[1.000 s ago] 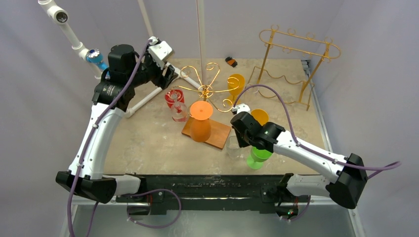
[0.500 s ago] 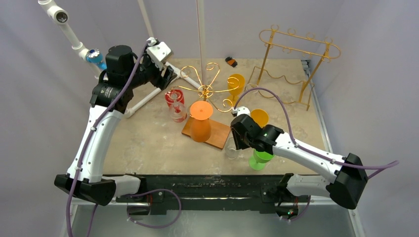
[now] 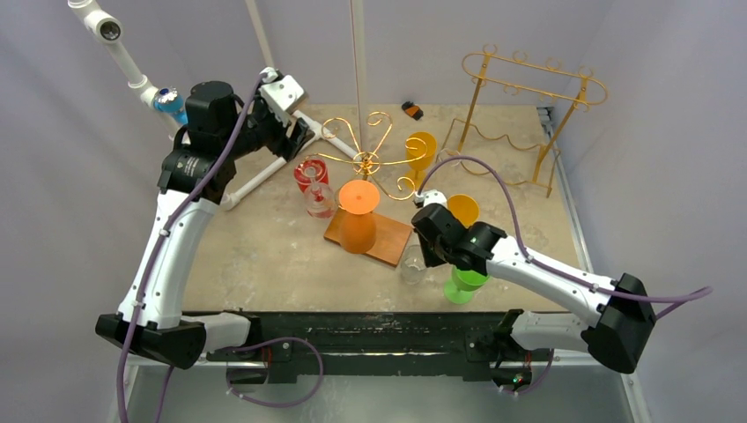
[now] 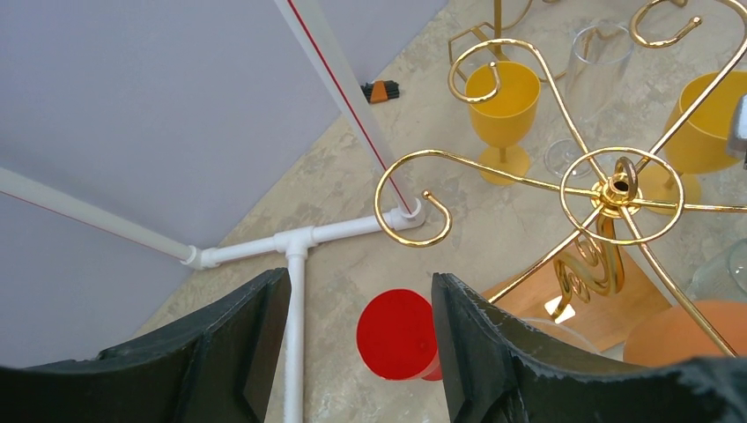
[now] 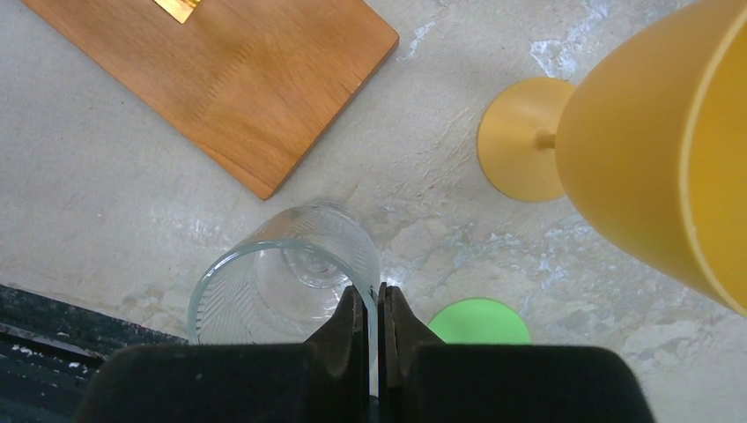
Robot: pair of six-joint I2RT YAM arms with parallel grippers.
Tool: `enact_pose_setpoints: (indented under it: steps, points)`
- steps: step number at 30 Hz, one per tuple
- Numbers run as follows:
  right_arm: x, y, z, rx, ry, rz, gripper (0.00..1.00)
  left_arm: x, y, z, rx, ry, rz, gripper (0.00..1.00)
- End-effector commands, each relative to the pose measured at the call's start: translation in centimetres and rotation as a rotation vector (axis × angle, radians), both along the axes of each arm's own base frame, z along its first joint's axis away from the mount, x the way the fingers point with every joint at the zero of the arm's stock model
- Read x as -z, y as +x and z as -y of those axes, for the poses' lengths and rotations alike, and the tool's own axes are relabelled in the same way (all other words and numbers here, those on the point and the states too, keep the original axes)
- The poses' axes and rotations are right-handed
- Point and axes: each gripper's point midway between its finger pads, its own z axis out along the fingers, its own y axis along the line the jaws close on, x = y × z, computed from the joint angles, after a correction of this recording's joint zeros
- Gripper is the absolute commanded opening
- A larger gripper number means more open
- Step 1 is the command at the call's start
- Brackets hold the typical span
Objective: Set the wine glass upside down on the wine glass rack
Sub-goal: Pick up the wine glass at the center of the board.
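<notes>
Wine glass (image 5: 273, 284) rim pinched, right tool (image 5: 380, 300)

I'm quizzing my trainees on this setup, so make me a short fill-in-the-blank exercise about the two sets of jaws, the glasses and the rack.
1. The right jaws are shut on the clear glass at its ____.
2. The left jaws stand ____ above the red glass.
3. The gold rack stands on a flat base made of ____.

Missing words: rim; open; wood.
</notes>
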Motion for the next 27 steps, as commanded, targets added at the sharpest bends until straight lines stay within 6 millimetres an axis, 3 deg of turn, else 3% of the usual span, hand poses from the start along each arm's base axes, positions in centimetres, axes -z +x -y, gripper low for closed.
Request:
enact_pose_setpoints:
  steps: [1,4,15,22,27]
  points:
    - [-5.9,1.3,0.0,0.034,0.066,0.112,0.00,-3.3,-1.2,-0.1,0.003,-0.028,0.073,0.64]
    - [-9.7,1.0,0.7,0.043,0.114,0.164,0.00,-3.8,-1.7,-0.1,0.005,-0.037,0.073,0.69]
    - [-20.5,-1.6,5.3,0.076,0.201,0.299,0.00,-5.4,-3.1,0.2,0.022,-0.091,0.065,0.81]
    - [-30.6,-2.9,8.0,0.094,0.321,0.451,0.00,-7.8,-4.7,1.4,0.087,-0.176,0.048,0.88]
    - [-37.9,-3.6,8.1,0.067,0.486,0.572,0.00,-9.7,-5.9,2.2,0.131,-0.249,0.041,0.91]
